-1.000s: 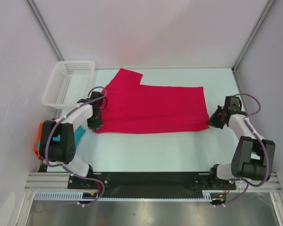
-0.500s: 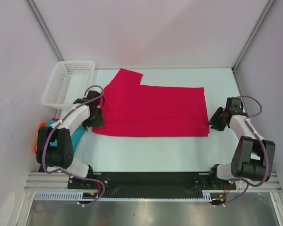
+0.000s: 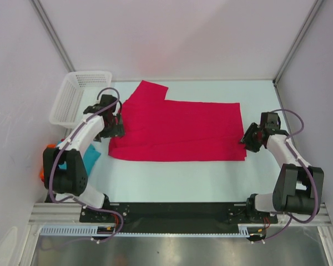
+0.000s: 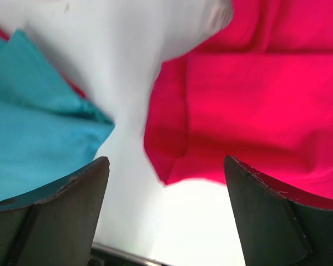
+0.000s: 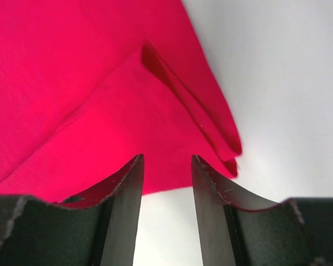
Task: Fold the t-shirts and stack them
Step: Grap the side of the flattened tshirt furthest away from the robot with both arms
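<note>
The crimson-pink t-shirt [image 3: 177,130] lies folded into a long flat band across the middle of the table, one sleeve pointing to the far side. My left gripper [image 3: 115,131] hangs open over its left end; in the left wrist view the shirt's corner [image 4: 255,100] lies on the table between the spread fingers [image 4: 61,210]. My right gripper [image 3: 248,138] is open at the shirt's right end, with the layered corner [image 5: 155,111] just beyond its tips [image 5: 166,160]. The teal t-shirt [image 3: 91,158] [image 4: 39,122] lies left of the crimson one. An orange t-shirt [image 3: 43,173] peeks out behind the left arm.
A white mesh basket [image 3: 80,97] stands at the far left corner. White walls and metal posts close in the table on three sides. The black rail with the arm bases [image 3: 177,210] runs along the near edge.
Both grippers have opened and let go of the crimson shirt's near edge, which now lies flat. The left gripper has moved toward the far side along the shirt's left end.
</note>
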